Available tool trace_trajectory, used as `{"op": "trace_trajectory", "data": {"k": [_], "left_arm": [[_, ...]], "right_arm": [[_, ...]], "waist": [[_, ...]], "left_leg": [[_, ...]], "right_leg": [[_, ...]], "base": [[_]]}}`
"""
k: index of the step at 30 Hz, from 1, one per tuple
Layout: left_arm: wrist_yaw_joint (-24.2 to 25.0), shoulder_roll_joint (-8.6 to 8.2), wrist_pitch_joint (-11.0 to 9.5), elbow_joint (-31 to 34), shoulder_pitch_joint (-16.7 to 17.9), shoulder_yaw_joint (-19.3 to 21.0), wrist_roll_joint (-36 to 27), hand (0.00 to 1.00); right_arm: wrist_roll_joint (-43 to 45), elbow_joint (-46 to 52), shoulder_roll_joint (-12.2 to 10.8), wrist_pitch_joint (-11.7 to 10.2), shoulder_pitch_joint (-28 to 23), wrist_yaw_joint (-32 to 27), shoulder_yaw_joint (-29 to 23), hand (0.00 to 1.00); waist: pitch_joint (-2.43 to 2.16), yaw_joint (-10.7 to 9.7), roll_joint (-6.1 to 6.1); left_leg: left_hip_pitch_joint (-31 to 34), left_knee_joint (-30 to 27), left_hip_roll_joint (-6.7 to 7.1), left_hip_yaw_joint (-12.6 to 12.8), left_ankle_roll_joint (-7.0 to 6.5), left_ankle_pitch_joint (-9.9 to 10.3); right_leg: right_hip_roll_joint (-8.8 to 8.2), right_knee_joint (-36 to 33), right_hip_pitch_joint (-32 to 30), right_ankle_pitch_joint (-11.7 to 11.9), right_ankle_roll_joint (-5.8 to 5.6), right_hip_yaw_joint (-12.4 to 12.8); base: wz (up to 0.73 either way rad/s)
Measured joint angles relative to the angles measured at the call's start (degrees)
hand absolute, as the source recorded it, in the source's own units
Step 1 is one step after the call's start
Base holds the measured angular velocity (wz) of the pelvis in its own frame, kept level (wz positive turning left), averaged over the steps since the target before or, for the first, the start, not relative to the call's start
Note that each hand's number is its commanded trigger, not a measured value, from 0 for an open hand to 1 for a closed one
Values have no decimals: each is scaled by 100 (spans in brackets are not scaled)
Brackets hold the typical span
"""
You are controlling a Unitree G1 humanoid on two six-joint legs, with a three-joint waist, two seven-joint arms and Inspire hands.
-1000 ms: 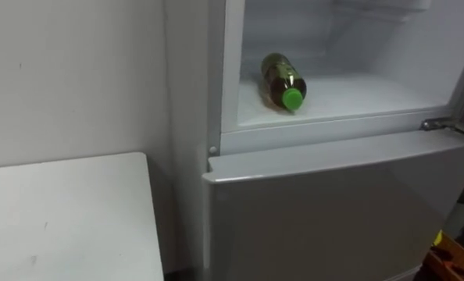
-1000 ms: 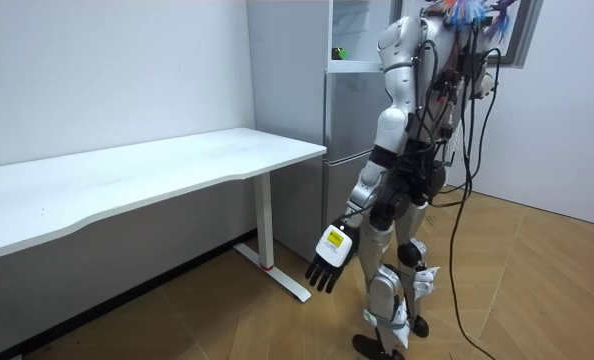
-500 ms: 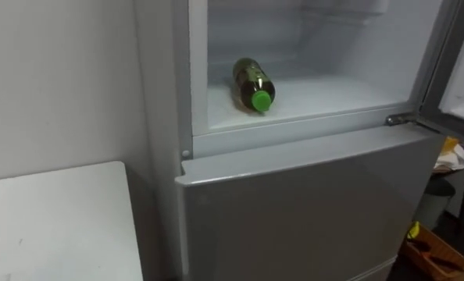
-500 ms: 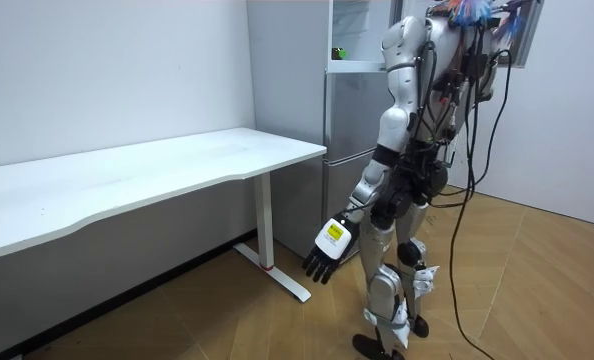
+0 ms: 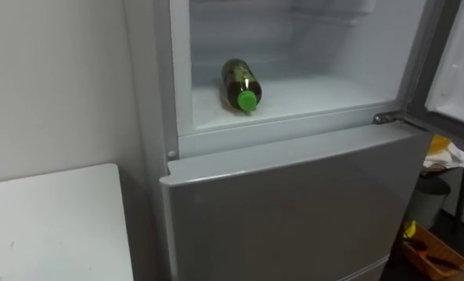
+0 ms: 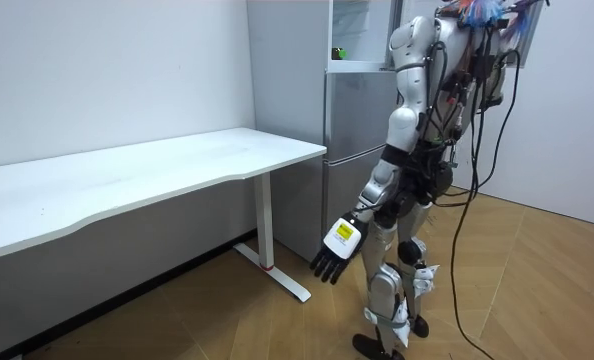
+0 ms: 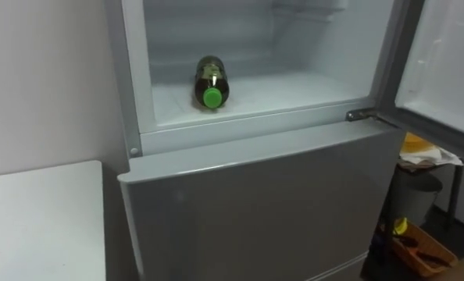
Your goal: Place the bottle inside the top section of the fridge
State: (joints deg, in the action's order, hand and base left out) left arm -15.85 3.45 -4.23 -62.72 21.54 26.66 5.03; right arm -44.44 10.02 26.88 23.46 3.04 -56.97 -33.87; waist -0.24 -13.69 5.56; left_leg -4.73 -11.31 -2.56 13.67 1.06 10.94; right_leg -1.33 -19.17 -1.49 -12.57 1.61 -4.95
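Note:
The bottle [image 5: 238, 84] lies on its side on the white shelf [image 5: 326, 94] of the open upper fridge compartment, near its left wall, with its green cap pointing out at me. The room view catches that green cap as a small spot [image 6: 339, 53]. Nothing touches the bottle. I stand right in front of the fridge [image 6: 357, 110]. My left hand [image 6: 335, 250] hangs low beside my leg, fingers relaxed and holding nothing.
The upper door [image 7: 443, 62] stands open at the right. The grey lower door [image 5: 294, 203] is closed below the shelf. A white table [image 5: 44, 226] adjoins the fridge on my left. A box with small items [image 7: 415, 246] sits on the floor at lower right.
The eye view has shifted, so the camera has moved; the bottle lies unmoved on the shelf. In the room view my body has eased to the right and the hanging left hand swung slightly.

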Motion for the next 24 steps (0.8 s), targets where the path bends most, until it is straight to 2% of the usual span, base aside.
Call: {"op": "trace_trajectory", "data": {"k": [3, 4, 9, 14, 17, 19, 20, 22, 24], "left_arm": [[-7, 34, 1, -171, -66, -30, -137, 0], [-7, 40, 1, -186, -84, -63, -232, 0], [15, 35, -16, -199, -111, -251, -315, 0], [72, 45, -77, -182, -207, -462, -313, 0], [105, 54, -81, -178, -217, -602, -305, 0], [104, 85, -85, -220, -271, -737, -309, 0], [104, 94, -86, -243, -292, -776, -309, 0], [107, 164, -111, -267, -352, -1032, -314, 0], [106, 188, -121, -272, -383, -1144, -314, 0]], "right_arm": [[156, 289, -94, 0, -207, 41, 131, 0], [209, 510, -189, 0, -360, 48, 136, 0], [214, 1063, -523, -25, -664, 63, 146, 0], [217, 1216, -630, -419, -1009, 228, 215, 0], [227, 1382, -702, -645, -1170, 338, 429, 0], [318, 1506, -908, -883, -1249, 483, 588, 0], [350, 1554, -960, -912, -1253, 485, 634, 0], [663, 1718, -1233, -1103, -1288, 513, 892, 0], [676, 1814, -1256, -1243, -1388, 562, 1090, 0]], "waist": [[-4, 52, -7], [-9, 121, -15], [-18, 217, -31], [-21, 331, -35], [-27, 371, -44], [-28, 478, -46], [-28, 478, -46], [-29, 475, -48], [-35, 475, -57]], "left_leg": [[27, -9, 5, 10, 1, -1], [30, -8, 5, 8, 1, -2], [18, -17, 9, 16, 3, -4], [46, -49, 20, 24, -14, 11], [52, -38, 15, 53, -8, 16], [32, -43, -2, 45, 3, 40], [35, -44, -2, 48, 3, 40], [53, -46, -12, 46, 4, 40], [57, -53, -11, 40, 2, 39]], "right_leg": [[3, -67, -73, -5, 12, 28], [9, -71, -85, -4, 13, 32], [7, -59, -63, 2, 22, 38], [-14, -51, -75, -2, 10, 32], [13, -57, -97, 3, 14, 96], [56, -61, -98, 20, 32, 182], [57, -62, -98, 21, 33, 183], [62, -48, -99, 26, 33, 181], [60, -39, -95, 34, 23, 182]], "base": [[-7], [-6], [-2], [-1], [-14], [-21], [-7], [0], [0]]}}
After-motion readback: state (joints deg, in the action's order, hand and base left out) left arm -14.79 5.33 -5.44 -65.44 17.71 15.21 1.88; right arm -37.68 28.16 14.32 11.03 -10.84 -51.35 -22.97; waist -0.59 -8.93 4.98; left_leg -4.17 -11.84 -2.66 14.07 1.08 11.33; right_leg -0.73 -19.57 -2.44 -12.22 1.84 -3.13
